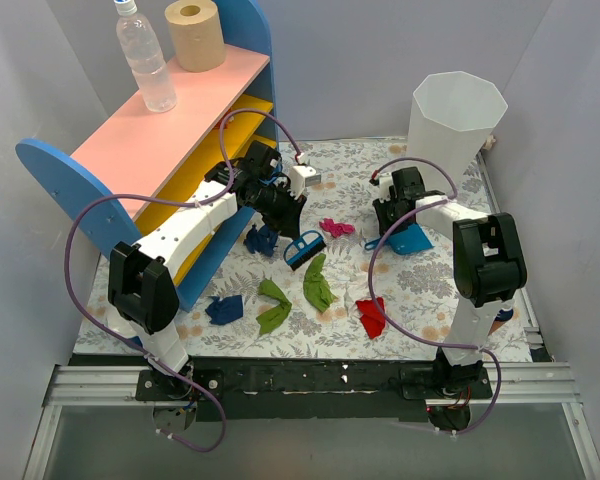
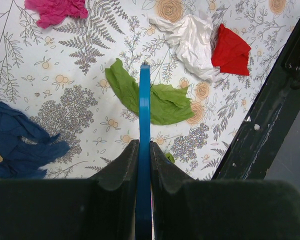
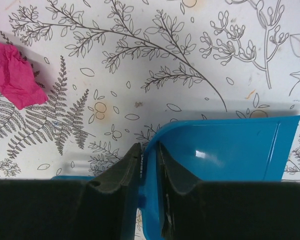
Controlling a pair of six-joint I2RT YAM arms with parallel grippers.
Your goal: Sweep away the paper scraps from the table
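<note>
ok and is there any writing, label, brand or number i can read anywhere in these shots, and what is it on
No readable text in any view.
Clear plastic water bottle: no label shows.
Brown paper roll: plain.
Tall white paper bin: plain.
Blue plastic dustpan: no marking shows.
Small blue hand brush: too small to tell.
Table with the white leaf-and-flower cloth: pattern only, no words.

A robotics test cell is indicated by plain grey partition walls (image 1: 380,60) and a slotted aluminium mounting rail (image 1: 100,385).
</note>
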